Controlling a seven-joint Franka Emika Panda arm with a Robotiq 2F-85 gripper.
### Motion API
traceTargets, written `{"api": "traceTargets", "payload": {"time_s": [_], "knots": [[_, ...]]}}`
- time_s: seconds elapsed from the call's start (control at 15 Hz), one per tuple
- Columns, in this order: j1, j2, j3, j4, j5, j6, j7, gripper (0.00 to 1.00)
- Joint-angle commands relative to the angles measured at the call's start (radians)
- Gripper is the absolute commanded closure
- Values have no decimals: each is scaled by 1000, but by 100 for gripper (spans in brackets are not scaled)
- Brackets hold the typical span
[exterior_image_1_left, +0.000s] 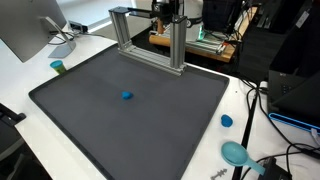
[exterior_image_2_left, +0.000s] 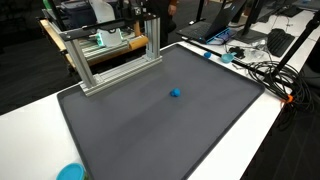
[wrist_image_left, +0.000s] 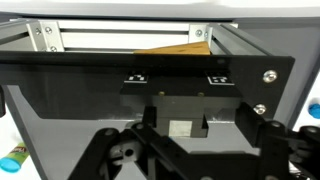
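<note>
Exterior view: grey mat (exterior_image_1_left: 150, 125), metal frame (exterior_image_1_left: 180, 45)

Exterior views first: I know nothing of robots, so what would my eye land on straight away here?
A big dark grey mat covers most of the white table, and one small bright blue object sits alone near its middle. At the mat's far edge stands a silvery metal frame, which fills the wrist view close up.
</note>
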Motion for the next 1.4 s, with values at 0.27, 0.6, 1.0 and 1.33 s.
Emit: {"api": "traceTargets", "payload": {"time_s": [0.27, 0.6, 1.0, 1.33], "knots": [[13, 46, -2, 9, -1, -14, -6, 33], [10, 73, -1, 26, -3, -24, -3, 47], [0, 105, 21, 38, -22, -61, 24, 10], [-8, 141, 26, 58, -27, -75, 57, 45]]}}
